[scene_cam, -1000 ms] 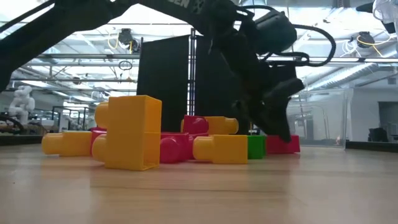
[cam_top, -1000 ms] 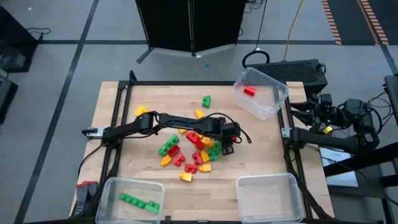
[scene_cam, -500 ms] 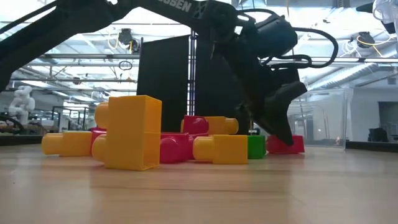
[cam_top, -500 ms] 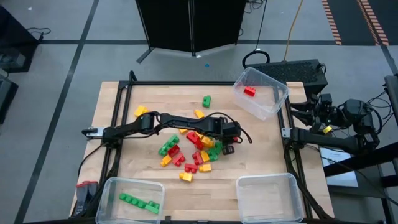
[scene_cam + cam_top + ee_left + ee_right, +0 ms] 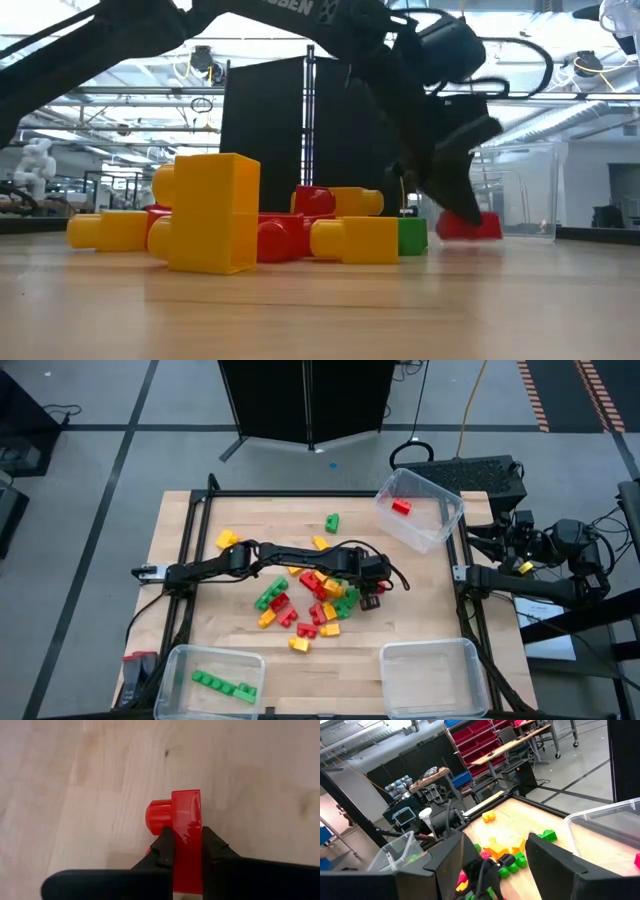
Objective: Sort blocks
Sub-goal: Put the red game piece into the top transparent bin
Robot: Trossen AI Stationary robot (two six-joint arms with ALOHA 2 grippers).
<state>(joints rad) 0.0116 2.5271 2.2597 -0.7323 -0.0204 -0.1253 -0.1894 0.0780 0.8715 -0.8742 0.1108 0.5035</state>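
Observation:
A pile of red, green and yellow blocks (image 5: 310,600) lies on the middle of the wooden table; the low view shows it close up (image 5: 240,225). My left gripper (image 5: 368,598) reaches across from the table's left to the pile's right side and is shut on a red block (image 5: 187,820), which also shows in the low view (image 5: 468,225). My right gripper (image 5: 495,862) waits open beyond the table's right edge, with nothing between its fingers. My left gripper pinches the red block by its two flat sides (image 5: 187,837) between its two fingers. A round stud (image 5: 159,816) sticks out to one side, past the fingertips. The fingers slant downward from the table's left. In the low view the block hangs just clear of the table.
A clear bin (image 5: 445,510) at the far right corner holds one red block (image 5: 401,507). A bin (image 5: 180,660) at the near left holds green blocks, and another bin (image 5: 400,660) stands at the near right. A lone green block (image 5: 331,521) and a yellow block (image 5: 227,539) lie toward the far edge.
My left gripper has taken hold of the red block at the pile's right side and risen a little. The block, which lay on the table, now hangs just clear of it and a little farther from the pile.

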